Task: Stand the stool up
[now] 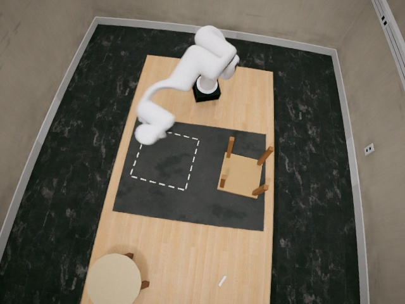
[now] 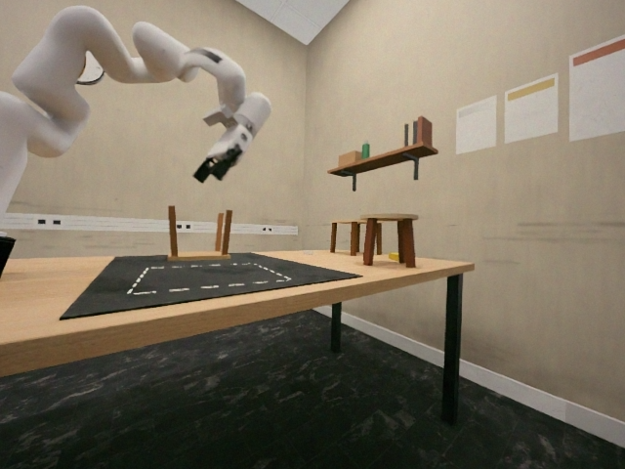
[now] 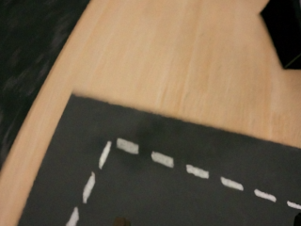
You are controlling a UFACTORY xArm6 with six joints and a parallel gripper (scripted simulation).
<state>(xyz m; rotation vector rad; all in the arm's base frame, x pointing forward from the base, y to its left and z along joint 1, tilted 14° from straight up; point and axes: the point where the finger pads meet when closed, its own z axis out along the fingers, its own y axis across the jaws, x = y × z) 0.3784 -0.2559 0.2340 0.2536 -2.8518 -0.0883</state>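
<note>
The square wooden stool (image 1: 242,173) (image 2: 198,255) lies upside down on the right part of the black mat (image 1: 196,209) (image 2: 101,297) (image 3: 212,141), seat flat on the mat and brown legs pointing up. It is outside the white dashed rectangle (image 1: 193,158) (image 2: 179,289) (image 3: 127,146), which is marked on the mat's left part. My gripper (image 2: 214,169) is open and empty, tilted downward high above the rectangle's back-left corner. In the overhead view the arm hides the gripper and that corner. The wrist view shows that corner and bare table.
The robot base (image 1: 206,93) (image 3: 287,28) stands on the wooden table (image 1: 183,255) (image 2: 429,267) behind the mat. A round stool (image 1: 112,279) (image 2: 389,236) stands upright at the table's far end from the base, and a small white piece (image 1: 222,280) lies nearby. A wall shelf (image 2: 383,158) holds small items.
</note>
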